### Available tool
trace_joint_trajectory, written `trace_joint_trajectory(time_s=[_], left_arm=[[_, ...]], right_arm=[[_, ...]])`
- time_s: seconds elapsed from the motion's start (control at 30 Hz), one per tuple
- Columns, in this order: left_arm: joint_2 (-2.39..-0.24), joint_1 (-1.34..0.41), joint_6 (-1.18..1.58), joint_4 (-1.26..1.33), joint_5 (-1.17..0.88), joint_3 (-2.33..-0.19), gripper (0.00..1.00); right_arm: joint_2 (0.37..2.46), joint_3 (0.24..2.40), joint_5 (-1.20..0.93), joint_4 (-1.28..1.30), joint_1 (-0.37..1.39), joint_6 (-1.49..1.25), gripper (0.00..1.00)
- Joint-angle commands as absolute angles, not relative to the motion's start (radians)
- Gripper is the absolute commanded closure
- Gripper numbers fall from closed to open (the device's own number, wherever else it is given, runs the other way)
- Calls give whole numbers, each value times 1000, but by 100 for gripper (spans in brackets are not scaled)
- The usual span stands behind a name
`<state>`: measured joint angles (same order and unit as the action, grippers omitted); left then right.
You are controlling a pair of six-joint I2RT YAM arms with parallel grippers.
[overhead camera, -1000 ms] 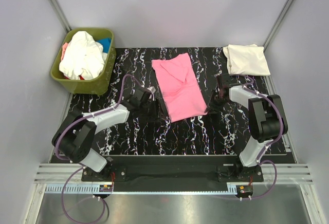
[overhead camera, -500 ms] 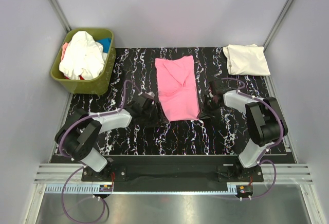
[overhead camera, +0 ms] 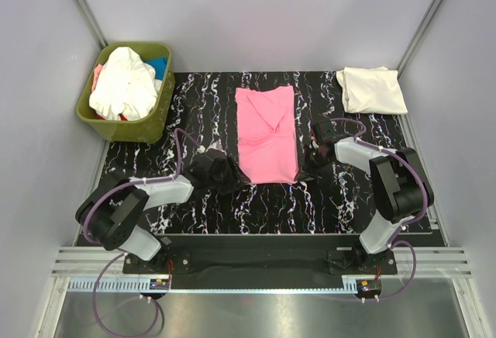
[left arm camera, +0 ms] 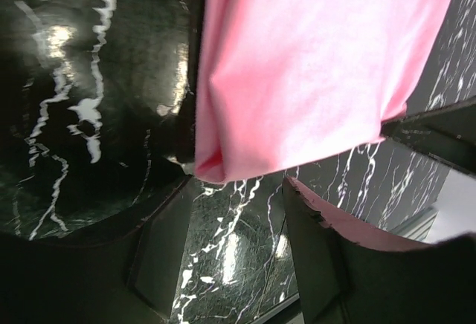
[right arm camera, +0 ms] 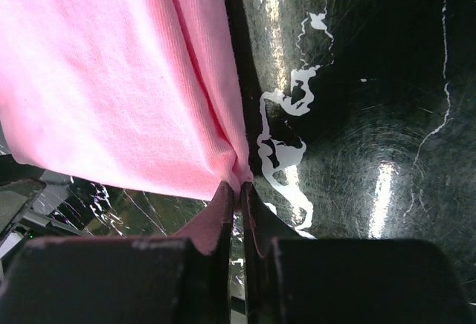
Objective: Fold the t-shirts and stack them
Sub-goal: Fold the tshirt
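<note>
Pinching 5 o'clock corner of bright pink cotton t-shirt point(overhead camera: 267, 132) with right gripper point(right arm camera: 239, 189); holding left gripper point(left arm camera: 238, 190) released beside 7 o'clock corner.

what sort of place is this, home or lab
Probably a robot lab test cell, not a home: plain grey panels enclose a black marbled table, two arms are bolted at its near edge, and a pink t-shirt lies between them.
</note>
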<state>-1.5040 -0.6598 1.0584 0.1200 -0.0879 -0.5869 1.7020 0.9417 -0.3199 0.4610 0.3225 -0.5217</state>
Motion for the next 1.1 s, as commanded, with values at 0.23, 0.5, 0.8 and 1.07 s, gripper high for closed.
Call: trace_joint_trajectory(time_s=[0.23, 0.5, 0.8, 1.07], left_arm=[[-1571, -660, 1091, 104, 34, -566, 46], [-1600, -666, 1095, 110, 38, -583, 81], [-1449, -693, 1061, -26, 100, -594, 100], [-1209, -801, 1094, -247, 158, -620, 100]], right_arm=[[1686, 948, -341, 479, 328, -514, 100], [1689, 951, -345, 477, 327, -506, 100], [1635, 928, -351, 509, 327, -529, 100], [1438, 845, -436, 578, 327, -607, 100]])
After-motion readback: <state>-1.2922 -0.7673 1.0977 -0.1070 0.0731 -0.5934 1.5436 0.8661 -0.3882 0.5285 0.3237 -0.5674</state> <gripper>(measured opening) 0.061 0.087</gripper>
